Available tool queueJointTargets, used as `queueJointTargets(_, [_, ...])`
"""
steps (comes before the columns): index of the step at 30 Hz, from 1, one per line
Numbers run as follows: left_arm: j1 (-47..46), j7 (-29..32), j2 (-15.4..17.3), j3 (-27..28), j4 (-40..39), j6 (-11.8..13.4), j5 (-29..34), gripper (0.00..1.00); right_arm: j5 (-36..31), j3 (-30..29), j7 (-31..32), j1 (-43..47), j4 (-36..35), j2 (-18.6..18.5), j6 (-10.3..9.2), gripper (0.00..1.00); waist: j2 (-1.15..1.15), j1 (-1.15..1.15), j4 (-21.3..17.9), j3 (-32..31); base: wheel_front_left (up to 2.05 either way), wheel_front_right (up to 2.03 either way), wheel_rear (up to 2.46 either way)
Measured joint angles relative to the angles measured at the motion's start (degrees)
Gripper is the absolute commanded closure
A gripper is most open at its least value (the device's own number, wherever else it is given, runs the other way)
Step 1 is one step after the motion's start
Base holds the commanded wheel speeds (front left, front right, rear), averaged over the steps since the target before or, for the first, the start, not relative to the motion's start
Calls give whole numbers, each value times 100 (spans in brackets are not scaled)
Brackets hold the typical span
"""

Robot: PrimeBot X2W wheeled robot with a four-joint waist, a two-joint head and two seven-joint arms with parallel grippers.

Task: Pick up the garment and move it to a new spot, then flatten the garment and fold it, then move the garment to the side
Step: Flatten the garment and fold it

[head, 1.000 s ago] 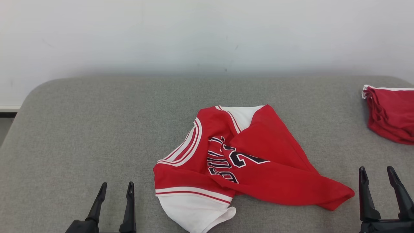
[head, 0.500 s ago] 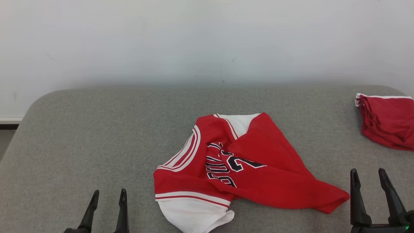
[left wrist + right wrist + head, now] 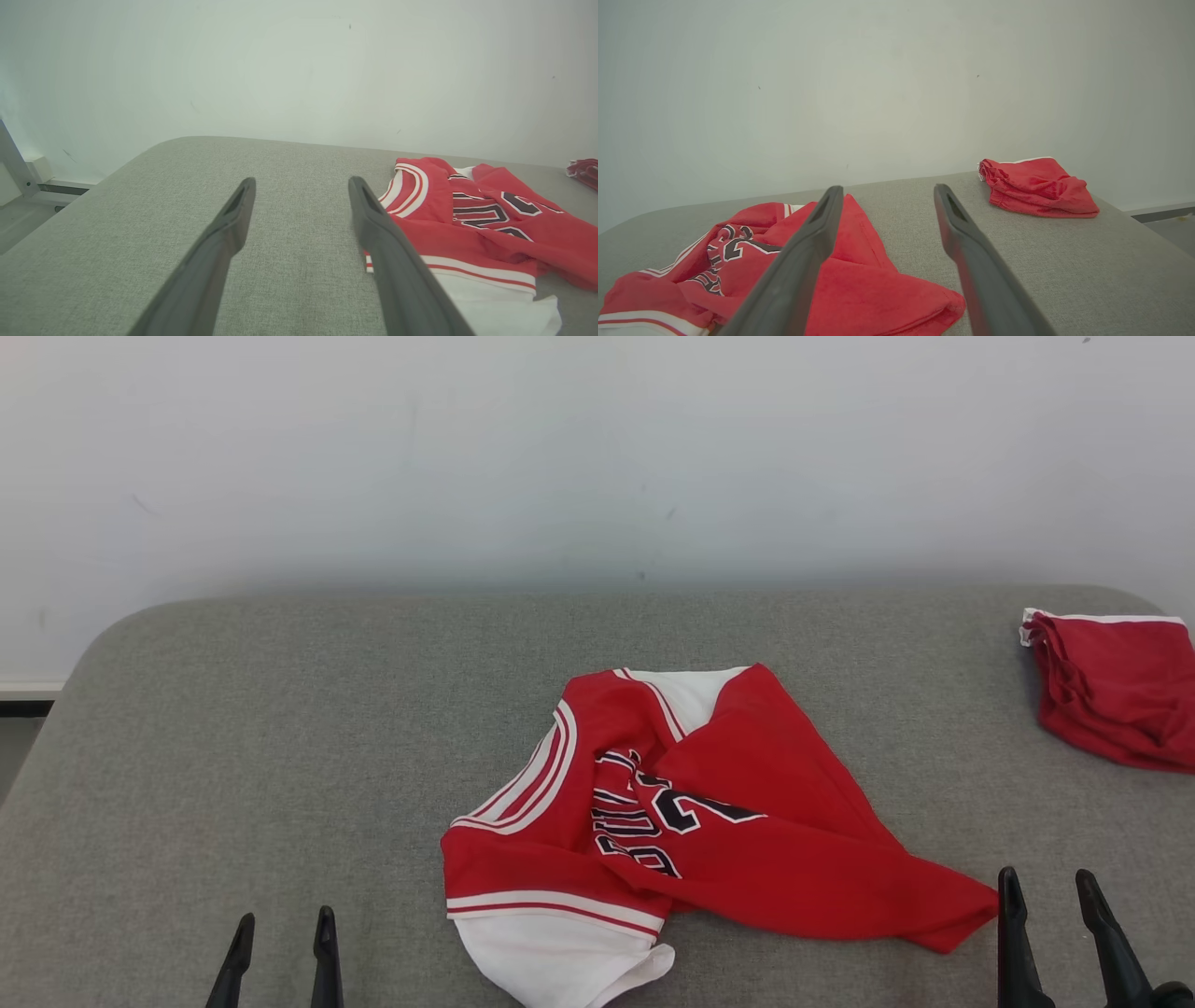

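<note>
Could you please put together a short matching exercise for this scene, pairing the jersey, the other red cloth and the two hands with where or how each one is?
Things:
1. jersey
2. red bundle
3. left hand
4. right hand

Places or states:
A. open, close to the jersey's red tip
B. crumpled, midway across the grey surface
C. at the far right edge, apart from the rest
D. open, over bare grey fabric at the lower left

Pairs: 1-B, 2-C, 3-D, 4-A.
</note>
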Motion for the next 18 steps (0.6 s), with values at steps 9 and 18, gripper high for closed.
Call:
queueJointTargets(9, [21, 0, -2, 75, -60, 3, 34, 0, 16, 33, -32, -15, 74, -3, 0, 0, 0, 1, 7, 1, 0, 0, 0])
queueJointTargets(18, [30, 0, -7, 79, -80, 2, 42, 0, 23, 116, -47, -25, 208, -10, 0, 0, 0, 0, -10, 0, 0, 0, 0])
